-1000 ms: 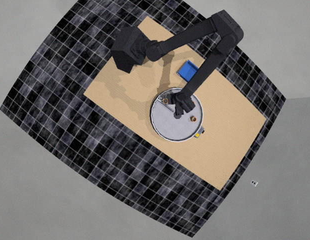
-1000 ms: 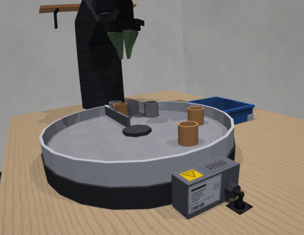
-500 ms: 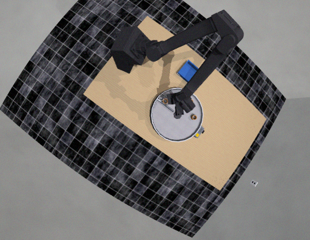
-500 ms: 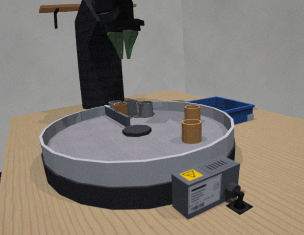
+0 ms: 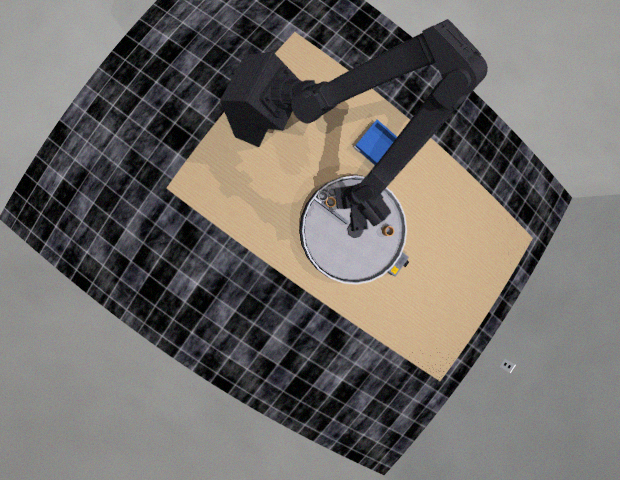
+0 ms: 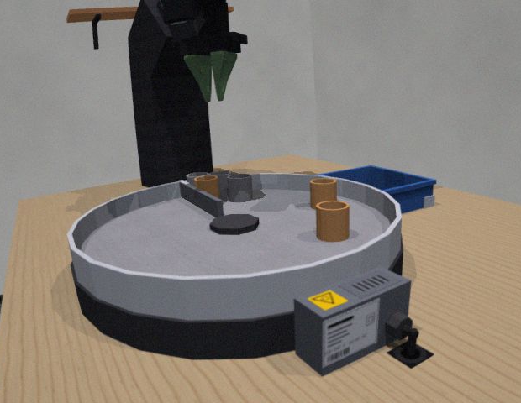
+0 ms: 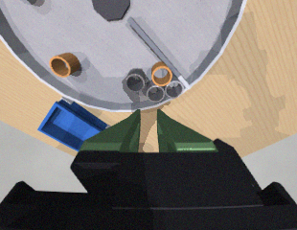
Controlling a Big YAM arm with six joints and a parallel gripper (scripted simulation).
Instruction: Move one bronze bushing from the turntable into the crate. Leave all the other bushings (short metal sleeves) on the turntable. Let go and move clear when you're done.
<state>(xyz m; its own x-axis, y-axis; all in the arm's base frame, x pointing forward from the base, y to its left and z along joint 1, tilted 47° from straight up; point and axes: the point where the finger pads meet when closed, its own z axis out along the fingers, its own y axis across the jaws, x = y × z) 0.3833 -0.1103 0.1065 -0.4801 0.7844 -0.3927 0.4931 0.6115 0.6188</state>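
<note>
While the green fingers hover above the turntable, slightly parted and grasping nothing, three bronze bushings stand upright on it, outside the blue crate.

A wooden table was seen over a dark tiled mat. On the table a grey box was placed, marked with a yellow warning label on its top. Beside the box, a small black plate was laid flat. In the exterior view, a brown board was partly hidden, and under it a black hook was seen.
</note>
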